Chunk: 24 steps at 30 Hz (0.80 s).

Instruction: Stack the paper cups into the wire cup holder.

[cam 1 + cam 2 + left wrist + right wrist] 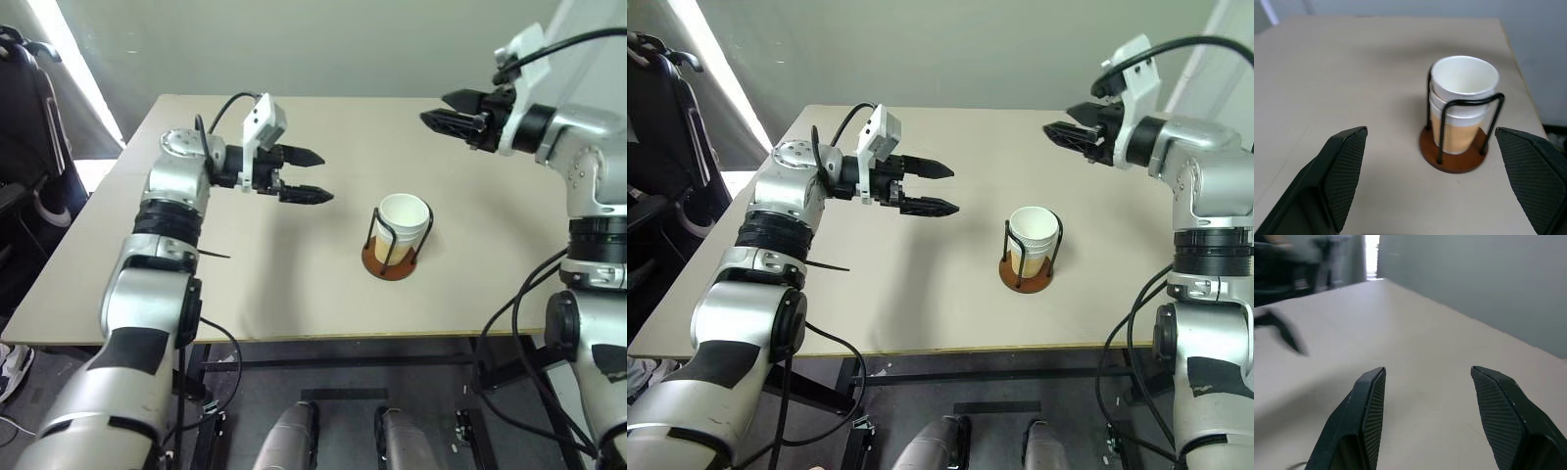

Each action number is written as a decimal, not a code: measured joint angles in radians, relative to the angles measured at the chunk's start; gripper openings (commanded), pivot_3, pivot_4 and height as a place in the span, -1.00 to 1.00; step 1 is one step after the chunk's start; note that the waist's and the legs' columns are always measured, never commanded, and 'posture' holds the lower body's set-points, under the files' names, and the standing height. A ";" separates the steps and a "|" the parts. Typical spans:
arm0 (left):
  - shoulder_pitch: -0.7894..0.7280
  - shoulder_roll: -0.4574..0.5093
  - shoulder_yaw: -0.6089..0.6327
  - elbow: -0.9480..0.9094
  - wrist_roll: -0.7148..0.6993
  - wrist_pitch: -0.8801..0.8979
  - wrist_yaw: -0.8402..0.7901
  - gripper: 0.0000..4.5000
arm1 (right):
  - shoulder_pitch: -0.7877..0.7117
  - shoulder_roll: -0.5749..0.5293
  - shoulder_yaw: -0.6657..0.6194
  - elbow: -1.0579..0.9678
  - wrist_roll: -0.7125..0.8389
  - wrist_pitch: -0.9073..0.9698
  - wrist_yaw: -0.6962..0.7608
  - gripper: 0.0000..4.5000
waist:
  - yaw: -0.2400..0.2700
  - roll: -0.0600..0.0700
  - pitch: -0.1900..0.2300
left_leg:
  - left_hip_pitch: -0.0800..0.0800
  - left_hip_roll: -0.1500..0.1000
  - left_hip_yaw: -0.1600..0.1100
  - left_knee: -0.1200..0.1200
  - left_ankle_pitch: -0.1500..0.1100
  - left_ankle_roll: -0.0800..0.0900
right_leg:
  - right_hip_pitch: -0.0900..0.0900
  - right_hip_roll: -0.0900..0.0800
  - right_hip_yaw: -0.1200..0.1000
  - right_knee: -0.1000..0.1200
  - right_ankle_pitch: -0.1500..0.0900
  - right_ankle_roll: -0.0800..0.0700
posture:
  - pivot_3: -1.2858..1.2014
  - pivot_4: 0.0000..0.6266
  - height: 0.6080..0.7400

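Hovering empty above the bench (294, 284), the left gripper (310, 175) has its jaws spread wide; the right gripper (443, 109) has its jaws parted, holding nothing. Between them, toward six o'clock, the paper cups (403, 227) sit nested inside the wire cup holder (389, 262).

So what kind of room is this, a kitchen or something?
More likely a lab or test room: a bare beige table against a plain grey wall, holding just a wire cup holder with stacked paper cups.

Three nested paper cups (1463, 93), one wire cup holder (1452, 159), one table (245, 264).
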 measured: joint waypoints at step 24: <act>0.277 -0.022 0.259 -0.220 -0.095 0.060 0.758 1.00 | 0.213 0.045 -0.195 0.353 -0.002 -0.371 -0.447 0.22 | -0.005 0.000 0.000 | 0.004 0.000 0.003 -0.001 0.006 -0.008 | 0.002 0.001 0.002 -0.001 0.016 0.000 | 0.03 -0.52 1.00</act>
